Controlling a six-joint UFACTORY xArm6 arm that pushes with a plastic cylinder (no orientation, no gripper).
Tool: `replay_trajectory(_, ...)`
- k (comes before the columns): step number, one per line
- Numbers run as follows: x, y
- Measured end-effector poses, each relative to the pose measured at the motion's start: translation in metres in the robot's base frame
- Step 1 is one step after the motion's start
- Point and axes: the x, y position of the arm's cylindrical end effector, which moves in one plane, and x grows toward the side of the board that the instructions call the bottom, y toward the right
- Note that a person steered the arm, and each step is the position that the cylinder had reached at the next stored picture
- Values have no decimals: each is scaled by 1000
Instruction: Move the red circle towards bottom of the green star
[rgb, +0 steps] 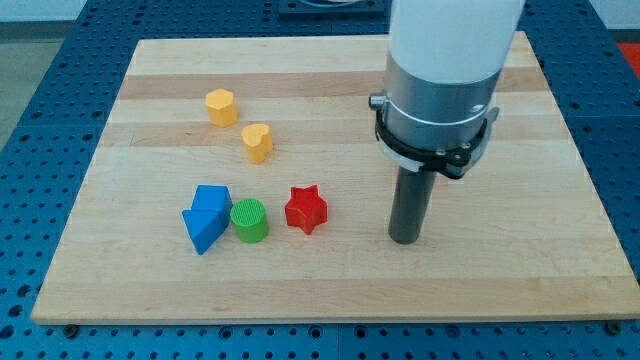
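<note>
My tip (403, 239) rests on the wooden board (520, 260), right of centre. A red star (306, 209) lies about a hundred pixels to the tip's left. A green circle (249, 220) stands just left of the red star, with a small gap between them. I see no red circle and no green star in this view. The tip touches no block.
Two blue blocks sit touching, left of the green circle: a blue cube-like block (213, 199) and a blue triangle (203, 229). A yellow heart (258, 142) and a yellow hexagon (221, 106) lie toward the view's top left. The arm's white and grey body (440, 80) hides part of the board's top right.
</note>
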Motion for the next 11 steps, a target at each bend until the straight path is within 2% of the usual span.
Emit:
replay_trajectory(3,-1,49)
replay_trajectory(7,-75,40)
replay_trajectory(10,-68,50)
replay_trajectory(11,-66,81)
